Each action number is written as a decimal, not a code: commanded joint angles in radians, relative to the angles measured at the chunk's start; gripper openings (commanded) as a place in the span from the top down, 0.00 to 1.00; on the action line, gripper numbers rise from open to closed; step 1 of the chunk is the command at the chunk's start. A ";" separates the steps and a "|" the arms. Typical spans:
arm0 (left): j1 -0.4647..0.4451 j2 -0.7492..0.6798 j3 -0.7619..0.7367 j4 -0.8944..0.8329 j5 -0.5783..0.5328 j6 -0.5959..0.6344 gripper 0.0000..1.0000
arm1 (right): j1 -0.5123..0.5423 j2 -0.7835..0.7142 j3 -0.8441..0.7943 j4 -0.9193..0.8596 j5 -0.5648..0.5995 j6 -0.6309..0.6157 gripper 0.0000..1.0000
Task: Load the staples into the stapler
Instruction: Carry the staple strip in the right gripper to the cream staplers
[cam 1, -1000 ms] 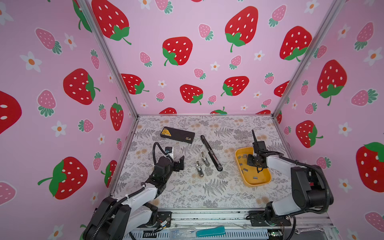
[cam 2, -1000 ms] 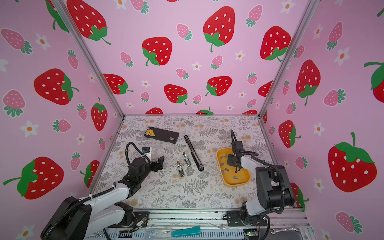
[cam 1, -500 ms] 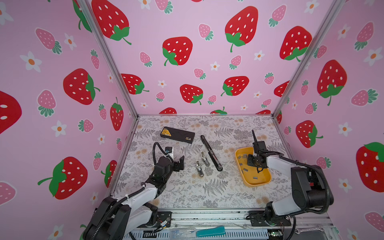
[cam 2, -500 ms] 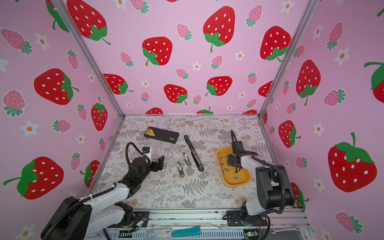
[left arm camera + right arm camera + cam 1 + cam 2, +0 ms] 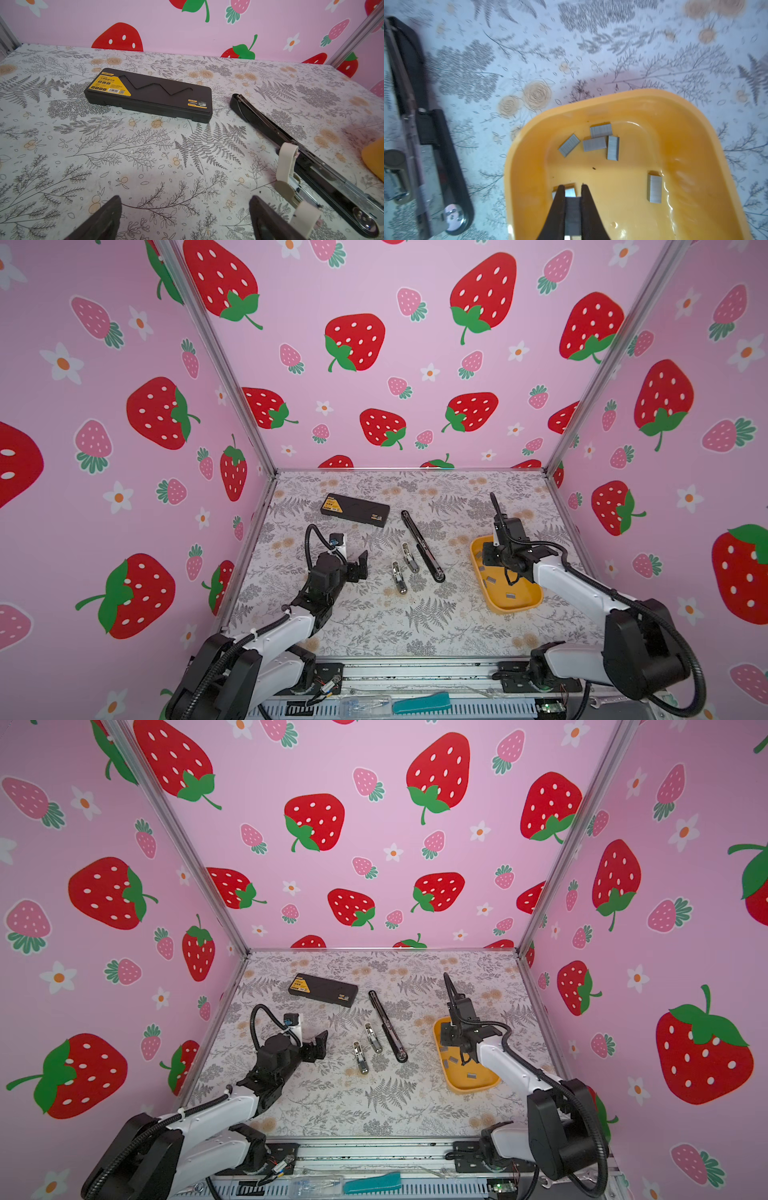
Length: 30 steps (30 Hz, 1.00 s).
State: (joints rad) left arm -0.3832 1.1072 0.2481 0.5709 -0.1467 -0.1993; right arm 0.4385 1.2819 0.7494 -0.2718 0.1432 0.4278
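Several silver-grey staples (image 5: 593, 143) lie loose in a yellow tray (image 5: 529, 128), seen in both top views (image 5: 511, 608) (image 5: 473, 1085). My right gripper (image 5: 572, 187) reaches down into the tray's back-left part, shut on one staple strip (image 5: 572, 214) pinched between its fingers. Another strip lies just beyond the tips. The long black stapler (image 5: 422, 545) (image 5: 388, 1029) (image 5: 270, 124) (image 5: 425, 145) lies opened flat mid-table. My left gripper (image 5: 185, 200) (image 5: 360, 564) (image 5: 318, 1046) hovers open and empty, left of the stapler.
Two small beige-and-silver staplers (image 5: 409, 558) (image 5: 399, 576) lie just left of the black one, the nearer beside my left gripper's finger (image 5: 288, 166). A black case with a yellow label (image 5: 355, 510) (image 5: 149, 95) sits at the back left. Pink walls enclose three sides.
My right gripper's jaws have drawn in a little onto the strip in the tray. The right arm has shifted a little left and back; the left stays where it was.
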 commanded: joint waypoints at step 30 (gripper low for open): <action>0.001 -0.234 -0.126 0.048 0.207 -0.012 0.08 | 0.654 0.051 -0.290 0.948 0.141 0.109 0.97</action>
State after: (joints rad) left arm -0.3824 0.8928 0.1322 0.5854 0.0360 -0.2134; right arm 1.0870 1.2789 0.4885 0.4793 0.3016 0.5224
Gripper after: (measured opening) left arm 0.922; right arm 0.131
